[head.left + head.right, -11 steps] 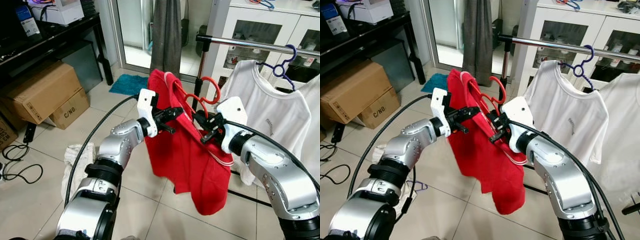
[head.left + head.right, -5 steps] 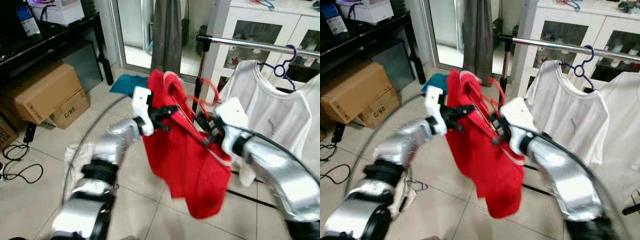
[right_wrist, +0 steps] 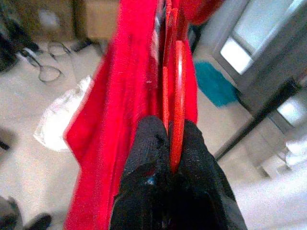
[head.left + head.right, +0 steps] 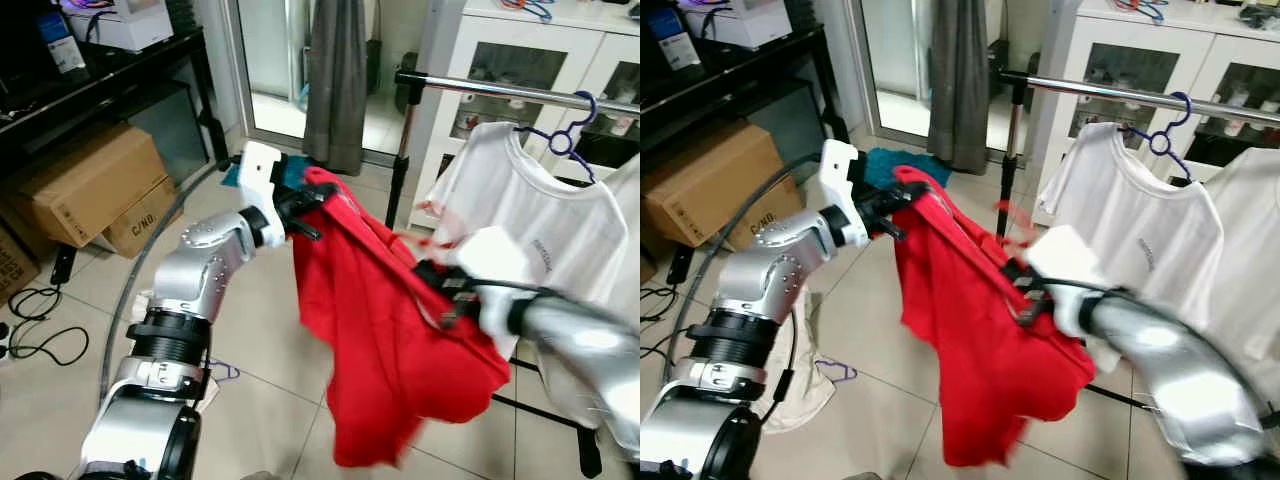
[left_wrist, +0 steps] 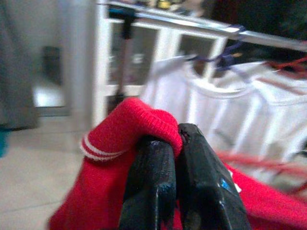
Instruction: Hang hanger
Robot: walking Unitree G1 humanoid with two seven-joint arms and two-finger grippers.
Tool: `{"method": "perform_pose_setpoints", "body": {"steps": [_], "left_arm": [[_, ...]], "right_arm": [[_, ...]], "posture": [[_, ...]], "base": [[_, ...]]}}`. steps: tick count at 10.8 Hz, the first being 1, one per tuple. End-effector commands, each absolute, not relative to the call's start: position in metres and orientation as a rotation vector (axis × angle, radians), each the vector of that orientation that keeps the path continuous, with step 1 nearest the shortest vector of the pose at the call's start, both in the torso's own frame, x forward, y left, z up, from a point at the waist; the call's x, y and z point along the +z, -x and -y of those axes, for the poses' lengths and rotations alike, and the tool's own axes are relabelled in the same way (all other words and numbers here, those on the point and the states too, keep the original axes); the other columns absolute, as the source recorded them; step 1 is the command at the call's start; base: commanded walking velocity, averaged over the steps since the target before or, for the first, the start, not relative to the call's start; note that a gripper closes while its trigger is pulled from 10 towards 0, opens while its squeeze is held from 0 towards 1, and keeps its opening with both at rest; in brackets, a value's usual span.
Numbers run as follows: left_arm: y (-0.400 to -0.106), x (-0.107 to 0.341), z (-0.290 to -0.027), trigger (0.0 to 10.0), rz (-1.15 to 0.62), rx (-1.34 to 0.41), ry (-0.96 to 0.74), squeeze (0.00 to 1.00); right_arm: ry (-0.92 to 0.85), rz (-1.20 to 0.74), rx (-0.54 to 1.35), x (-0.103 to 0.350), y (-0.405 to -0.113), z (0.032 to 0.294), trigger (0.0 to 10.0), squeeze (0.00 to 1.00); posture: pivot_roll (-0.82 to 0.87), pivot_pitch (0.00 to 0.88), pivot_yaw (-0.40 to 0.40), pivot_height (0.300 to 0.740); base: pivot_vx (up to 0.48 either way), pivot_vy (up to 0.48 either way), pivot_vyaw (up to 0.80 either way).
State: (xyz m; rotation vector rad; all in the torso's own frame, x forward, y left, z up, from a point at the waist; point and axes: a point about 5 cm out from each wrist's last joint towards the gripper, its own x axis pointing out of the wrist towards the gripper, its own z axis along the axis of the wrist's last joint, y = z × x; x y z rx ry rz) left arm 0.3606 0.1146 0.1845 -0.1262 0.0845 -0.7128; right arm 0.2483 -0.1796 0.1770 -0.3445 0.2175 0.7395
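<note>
A red shirt [image 4: 390, 330] on a red hanger [image 3: 178, 91] is stretched between my two grippers in front of the silver clothes rail [image 4: 500, 90]. My left gripper [image 4: 300, 205] is shut on the shirt's white-striped collar edge [image 5: 124, 132], holding it high on the left. My right gripper [image 4: 440, 292], blurred by motion, is lower and to the right; in the right wrist view its fingers [image 3: 148, 143] are shut on the hanger's red wire. A white shirt [image 4: 530, 230] hangs from the rail on a blue hanger [image 4: 562, 138].
Cardboard boxes [image 4: 90, 190] and a black desk [image 4: 100, 80] stand at the left. A grey curtain [image 4: 335, 80] hangs by the doorway. A white cabinet [image 4: 530, 50] is behind the rail. A white cloth [image 4: 805, 370] and cables [image 4: 30, 320] lie on the tiled floor.
The grippers have drawn apart: the left one went up and to the left with the collar, the right one down and to the right with the hanger. The shirt now spreads wider between them.
</note>
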Motion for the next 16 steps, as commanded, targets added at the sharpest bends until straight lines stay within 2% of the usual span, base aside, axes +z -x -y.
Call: {"method": "perform_pose_setpoints", "body": {"steps": [1, 3, 4, 5, 6, 7, 8, 9, 10, 11, 12, 13, 14, 15, 16], "left_arm": [[-0.373, 0.197, -0.145, 0.0, -0.028, -0.500, 0.090, 0.00], [-0.382, 0.186, -0.162, 0.0, -0.049, -0.322, 0.027, 0.00], [-0.382, 0.180, -0.154, 0.0, -0.066, -0.339, 0.045, 0.00], [-0.379, 0.179, -0.138, 0.0, -0.061, -0.432, 0.060, 0.00], [-0.363, 0.176, -0.096, 0.0, -0.057, -0.693, 0.069, 0.00], [-0.349, 0.173, -0.067, 0.0, -0.062, -0.841, 0.095, 0.00], [-0.336, 0.171, -0.039, 0.0, -0.058, -0.957, 0.127, 0.00], [-0.328, 0.175, -0.022, 0.0, -0.043, -1.040, 0.153, 0.00], [-0.326, 0.177, -0.021, 0.0, -0.039, -1.053, 0.163, 0.00], [-0.321, 0.183, -0.023, 0.0, -0.024, -1.082, 0.232, 0.00], [-0.319, 0.211, -0.031, 0.0, 0.103, -1.099, 0.502, 0.00], [-0.321, 0.223, -0.040, 0.0, 0.166, -1.076, 0.599, 0.00], [-0.328, 0.240, -0.059, 0.0, 0.253, -1.017, 0.683, 0.00], [-0.337, 0.253, -0.090, 0.0, 0.324, -0.926, 0.750, 0.00], [-0.341, 0.259, -0.106, 0.0, 0.361, -0.876, 0.789, 0.00]], "right_arm": [[0.279, -0.171, 0.782, 0.191, -0.242, 0.186, 0.0, 0.00], [0.156, -0.123, 0.826, 0.204, -0.234, 0.195, 0.0, 0.00], [0.083, -0.071, 0.737, 0.212, -0.237, 0.203, 0.0, 0.00], [0.063, -0.062, 0.647, 0.212, -0.245, 0.205, 0.0, 0.00], [-0.027, -0.033, 0.462, 0.211, -0.263, 0.202, 0.0, 0.00], [-0.118, -0.025, 0.358, 0.205, -0.275, 0.194, 0.0, 0.00], [-0.202, -0.040, 0.281, 0.197, -0.287, 0.181, 0.0, 0.00], [-0.238, -0.053, 0.242, 0.193, -0.295, 0.172, 0.0, 0.00], [-0.259, -0.029, 0.194, 0.195, -0.298, 0.175, 0.0, 0.00], [-0.393, 0.069, 0.155, 0.205, -0.303, 0.187, 0.0, 0.00], [-0.623, 0.132, 0.216, 0.210, -0.303, 0.188, 0.0, 0.00], [-0.752, 0.170, 0.181, 0.212, -0.303, 0.196, 0.0, 0.00], [-0.567, 0.166, 0.150, 0.209, -0.301, 0.205, 0.0, 0.00], [-0.533, 0.187, 0.169, 0.208, -0.297, 0.211, 0.0, 0.00], [-0.554, 0.194, 0.187, 0.208, -0.295, 0.213, 0.0, 0.00]], "posture": [[-0.02, 0.000, 0.048, 0.740], [-0.02, 0.000, 0.055, 0.740], [-0.03, 0.000, 0.063, 0.740], [-0.04, 0.000, 0.073, 0.740], [-0.04, 0.000, 0.080, 0.740], [-0.04, 0.000, 0.080, 0.740], [-0.05, 0.000, 0.083, 0.740], [-0.06, 0.000, 0.084, 0.740], [-0.06, 0.000, 0.079, 0.740], [-0.06, 0.000, 0.076, 0.740], [-0.06, 0.000, 0.073, 0.740], [-0.05, 0.000, 0.071, 0.740], [-0.05, 0.000, 0.071, 0.740], [-0.04, 0.000, 0.062, 0.740], [-0.04, 0.000, 0.060, 0.740]], "base": [[0.000, 0.000, 0.00], [0.000, 0.000, 0.00], [0.000, 0.000, 0.00], [0.000, 0.000, 0.00], [0.000, 0.000, 0.00], [0.000, 0.000, 0.00], [0.000, 0.000, 0.00], [0.000, 0.000, 0.00], [0.000, 0.000, 0.00], [0.000, 0.000, 0.00], [0.000, 0.000, 0.00], [0.000, 0.000, 0.00], [0.000, 0.000, 0.00], [0.000, 0.000, 0.00], [0.000, 0.000, 0.00]]}}
